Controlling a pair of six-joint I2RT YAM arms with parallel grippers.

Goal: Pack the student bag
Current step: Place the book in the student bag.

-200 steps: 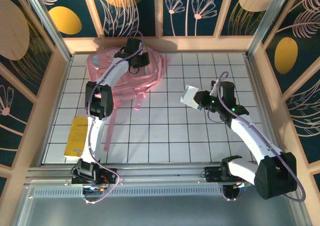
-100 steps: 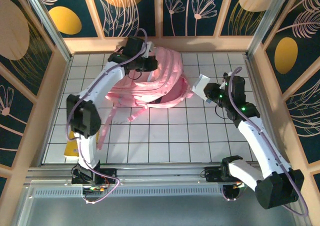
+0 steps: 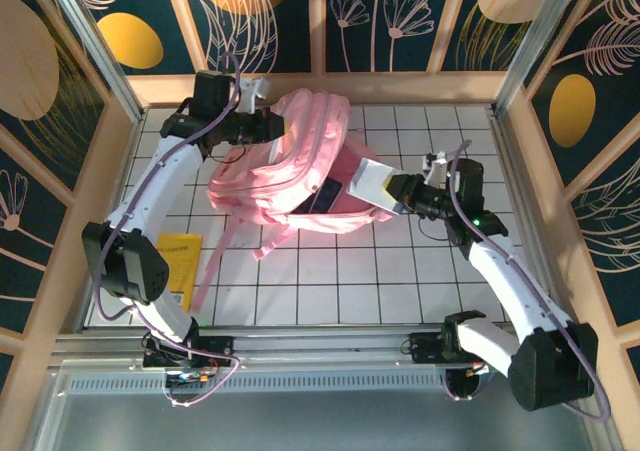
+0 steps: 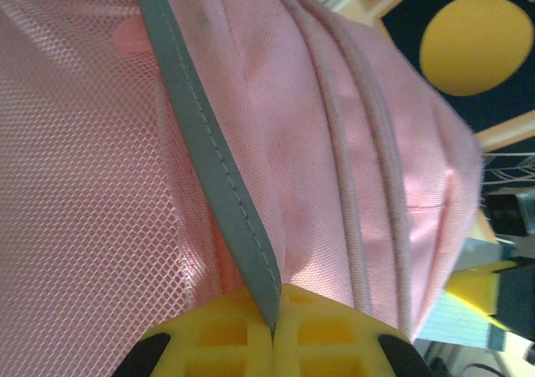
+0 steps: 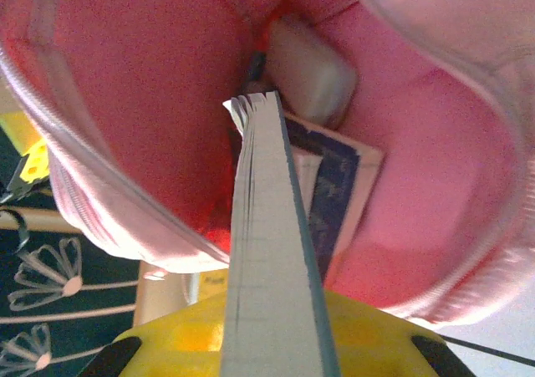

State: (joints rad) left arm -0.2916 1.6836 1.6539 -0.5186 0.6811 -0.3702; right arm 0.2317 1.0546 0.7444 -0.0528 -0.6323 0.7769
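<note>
Up top, left hand [image 3: 262, 123] pinches the student bag's [image 3: 290, 166] grey pocket trim; right hand [image 3: 398, 191] clamps a notebook [image 3: 368, 182] at its mouth.

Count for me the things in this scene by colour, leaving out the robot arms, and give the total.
Pink: 1, the student bag.
White: 1, the notebook, held at the bag's opening by the right gripper.
Dark blue: 1, a book inside the bag.
Pale: 1, a rounded thing deeper inside the bag, kind unclear.
Yellow: 1, a flat pad on the table.
Total: 5
</note>
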